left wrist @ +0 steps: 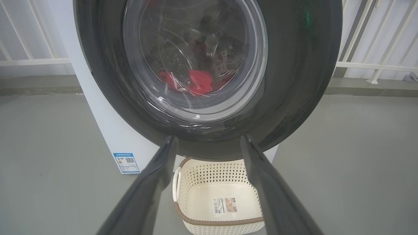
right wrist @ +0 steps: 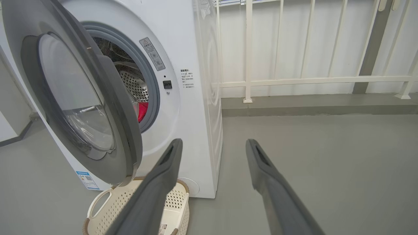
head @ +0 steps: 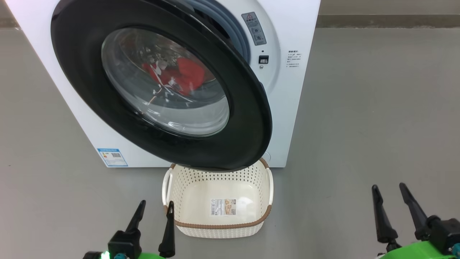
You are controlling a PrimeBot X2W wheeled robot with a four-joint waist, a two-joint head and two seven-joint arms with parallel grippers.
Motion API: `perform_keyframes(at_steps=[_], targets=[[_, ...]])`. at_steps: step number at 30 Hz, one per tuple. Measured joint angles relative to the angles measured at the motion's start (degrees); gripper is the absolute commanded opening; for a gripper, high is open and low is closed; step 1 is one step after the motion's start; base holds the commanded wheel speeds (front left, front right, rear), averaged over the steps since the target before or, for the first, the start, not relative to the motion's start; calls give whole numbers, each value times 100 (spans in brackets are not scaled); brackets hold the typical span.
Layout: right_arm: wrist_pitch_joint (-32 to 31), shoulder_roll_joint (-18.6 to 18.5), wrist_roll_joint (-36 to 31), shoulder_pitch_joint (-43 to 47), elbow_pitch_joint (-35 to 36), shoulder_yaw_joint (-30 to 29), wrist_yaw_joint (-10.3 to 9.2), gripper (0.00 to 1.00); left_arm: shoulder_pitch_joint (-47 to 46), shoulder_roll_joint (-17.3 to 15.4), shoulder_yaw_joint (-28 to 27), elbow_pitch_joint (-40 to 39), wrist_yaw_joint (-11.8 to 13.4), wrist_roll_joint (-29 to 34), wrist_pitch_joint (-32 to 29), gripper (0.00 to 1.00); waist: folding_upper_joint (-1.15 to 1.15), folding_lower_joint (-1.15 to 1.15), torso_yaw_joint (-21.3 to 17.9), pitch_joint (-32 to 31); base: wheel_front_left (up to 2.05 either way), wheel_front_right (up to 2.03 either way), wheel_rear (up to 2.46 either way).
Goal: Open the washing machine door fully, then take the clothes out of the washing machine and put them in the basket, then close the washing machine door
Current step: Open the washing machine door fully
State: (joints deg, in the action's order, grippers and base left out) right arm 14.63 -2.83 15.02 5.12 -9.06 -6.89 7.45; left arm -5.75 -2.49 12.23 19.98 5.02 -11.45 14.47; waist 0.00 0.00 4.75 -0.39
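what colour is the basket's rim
Brown with a woven look, running around the cream basket; clearest in the head view.

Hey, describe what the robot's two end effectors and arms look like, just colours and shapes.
The left end effector and the right end effector look alike: two long, slim, dark fingers tapering to points, set in black blocks. Behind them, bright green wrist casing with small teal fittings. A small green light glows by the left one's base.
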Motion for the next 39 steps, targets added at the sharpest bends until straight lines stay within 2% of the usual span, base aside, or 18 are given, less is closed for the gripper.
perform_keyframes(at_steps=[2,31,32,33,34,35,39], targets=[[0,13,-157,50,-64,-2,0,100,0,0,-4,2,-1,0,0,100,0,0,-10,-4,0,0,0],[0,74,-31,77,-408,233,0,100,17,1,-63,68,-9,24,0,100,0,0,-21,-5,0,0,0],[0,74,-26,77,-399,231,0,87,17,1,-64,70,-9,24,0,100,0,0,-22,-5,0,0,0],[0,74,11,77,-390,231,0,40,17,1,-64,73,-9,24,0,100,0,0,-23,-5,0,0,0],[0,74,88,77,-389,231,0,12,17,2,-64,74,-9,24,0,100,0,0,-22,-3,0,0,0],[0,74,88,77,-389,231,0,0,17,2,-64,74,-9,24,0,100,0,0,-22,-3,0,0,0],[0,74,277,74,-321,244,0,0,17,2,-67,77,-9,24,0,100,0,0,-19,18,0,0,0]])
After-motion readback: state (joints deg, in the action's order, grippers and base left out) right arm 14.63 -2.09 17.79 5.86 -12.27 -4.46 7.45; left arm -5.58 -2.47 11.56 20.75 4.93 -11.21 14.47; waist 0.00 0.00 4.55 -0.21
